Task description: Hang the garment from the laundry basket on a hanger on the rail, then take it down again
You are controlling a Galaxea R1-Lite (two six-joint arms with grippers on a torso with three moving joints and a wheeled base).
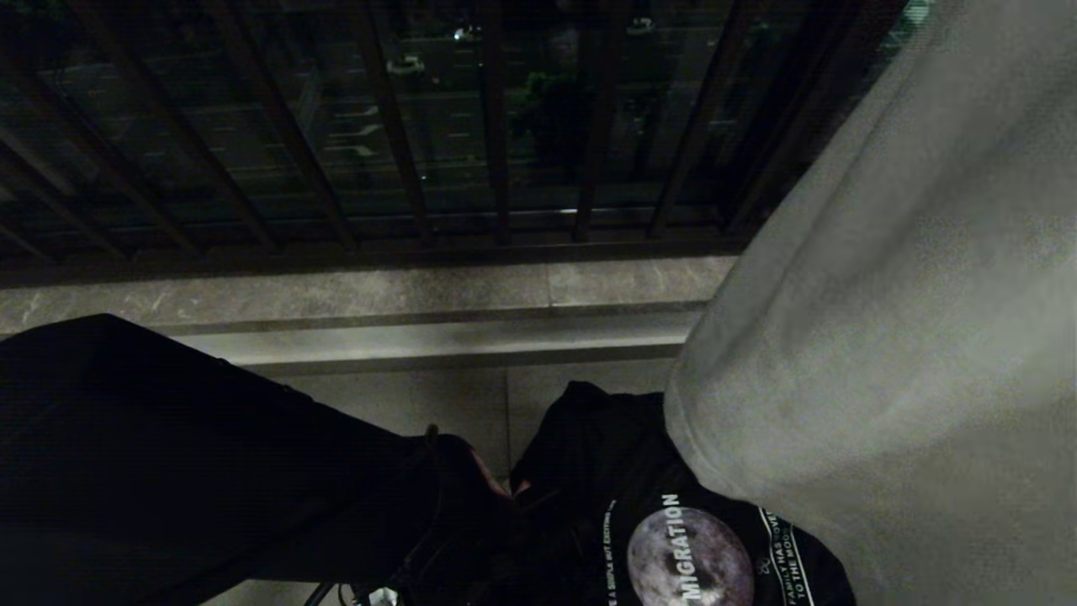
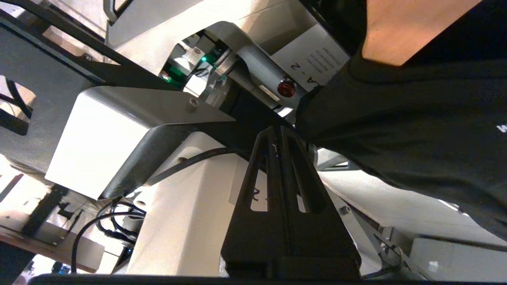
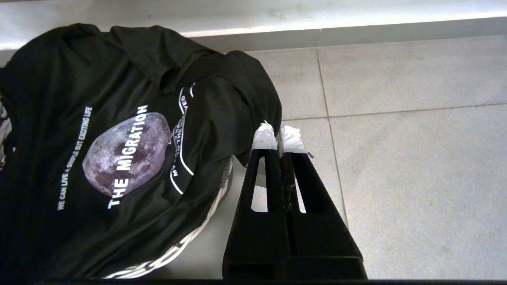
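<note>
Count: one black printed garment [image 3: 119, 150], draped over one laundry basket [image 3: 186, 241], of which only a pale woven rim shows. One grey garment [image 1: 909, 337] hanging at right. Two grippers: left gripper [image 2: 280, 132], right gripper [image 3: 279, 136].

Black T-shirt [image 3: 119, 158] heaped over laundry basket, covering whole left half of right wrist frame; only the pale striped basket rim [image 3: 190, 237] peeks out lower centre. Bare tiled floor [image 3: 396, 158] open across right half, up to the low ledge [image 3: 277, 27] along top. Right pincer [image 3: 279, 136] closed, just beside the shirt's edge. In head view, a grey hanging cloth [image 1: 883, 337] blocks the right side; railing bars [image 1: 496, 126] close off the top.
</note>
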